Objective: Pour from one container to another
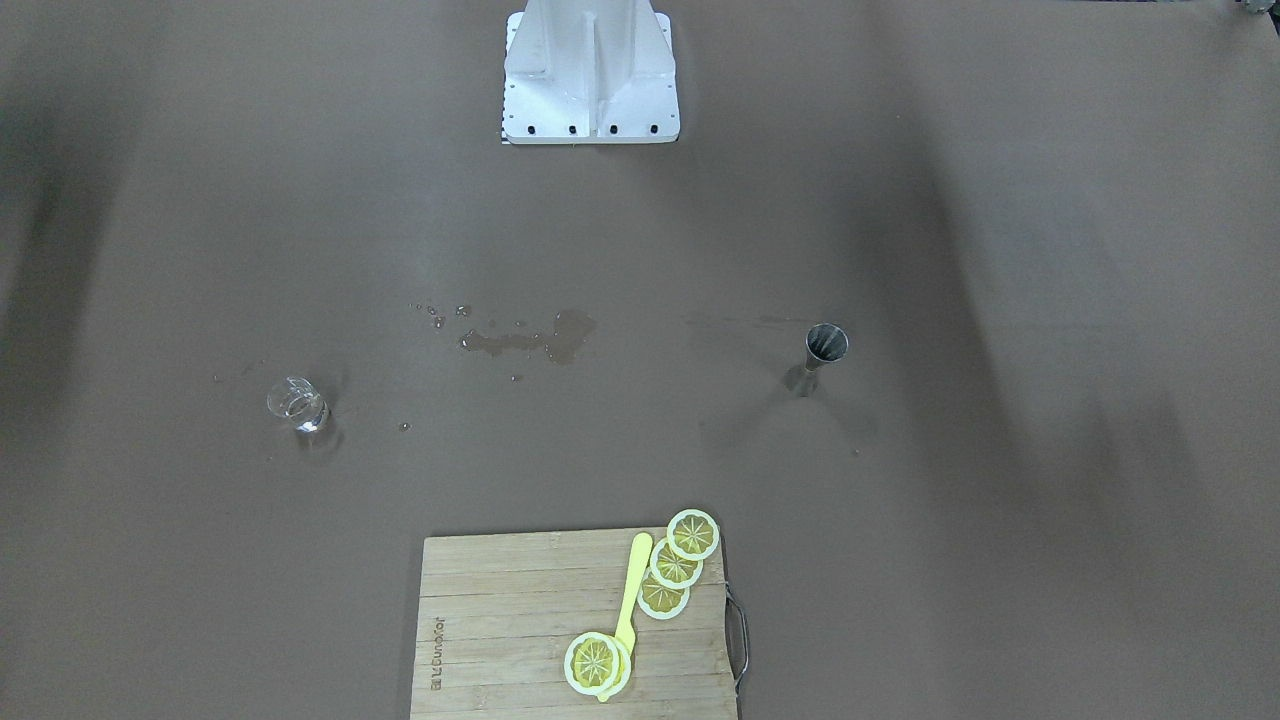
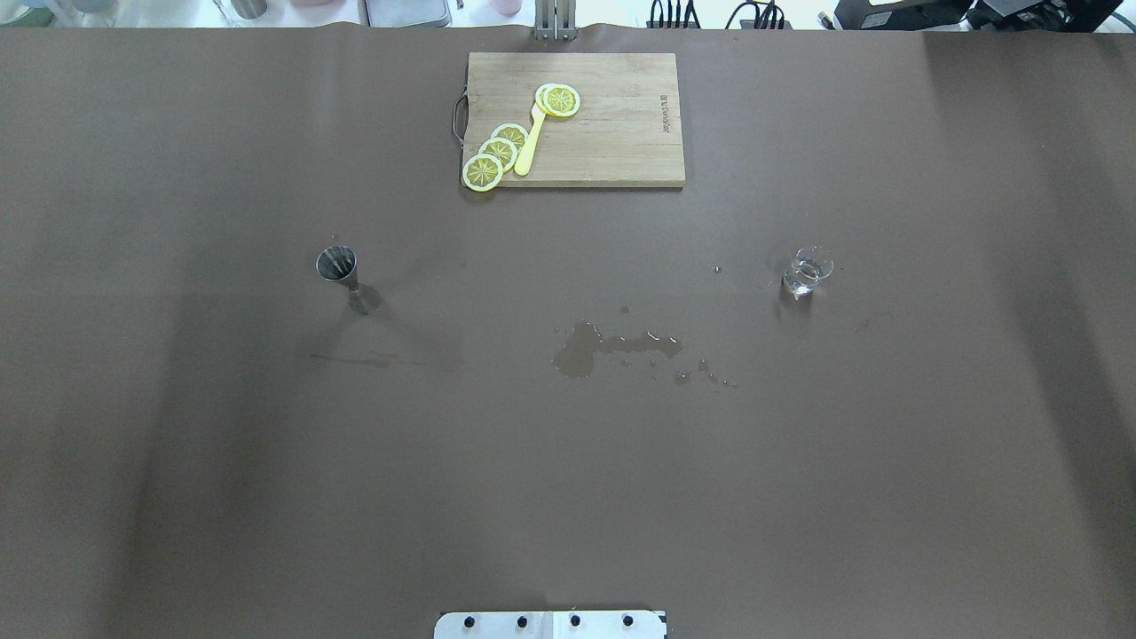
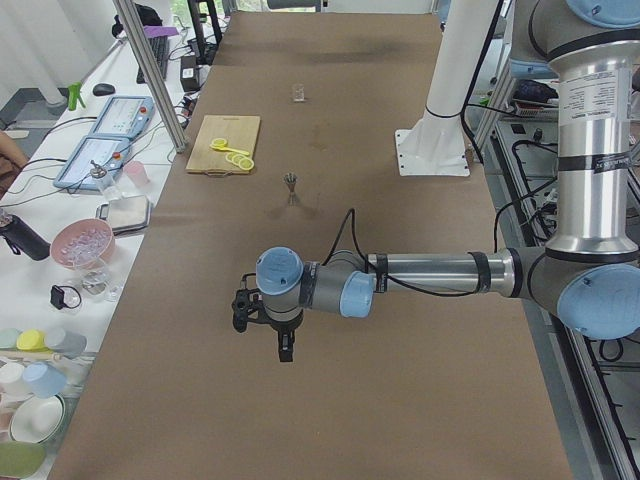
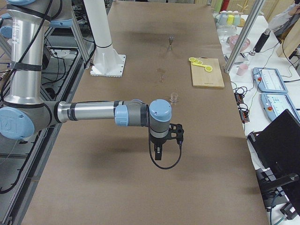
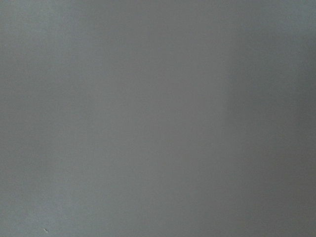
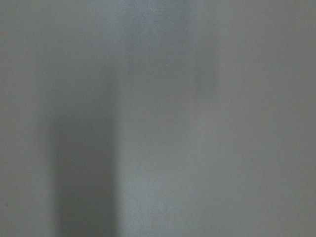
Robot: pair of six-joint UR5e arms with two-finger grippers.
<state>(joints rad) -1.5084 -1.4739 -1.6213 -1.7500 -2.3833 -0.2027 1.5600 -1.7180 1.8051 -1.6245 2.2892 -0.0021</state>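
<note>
The small clear glass cup (image 1: 298,405) (image 2: 806,271) stands upright on the brown table, on the robot's right side. The steel jigger (image 1: 822,355) (image 2: 342,271) stands upright on the robot's left side, cone mouth up. Neither gripper shows in the overhead or front views. My left gripper (image 3: 285,350) appears only in the exterior left view, hanging over bare table well short of the jigger (image 3: 291,187). My right gripper (image 4: 158,154) appears only in the exterior right view, short of the cup (image 4: 174,97). I cannot tell whether either is open or shut. Both wrist views show only blurred table.
A wooden cutting board (image 2: 621,133) with lemon slices (image 2: 497,151) and a yellow knife (image 2: 530,142) lies at the far edge. A wet spill (image 2: 612,346) marks the table's middle between cup and jigger. The robot's white base (image 1: 590,70) is at the near edge.
</note>
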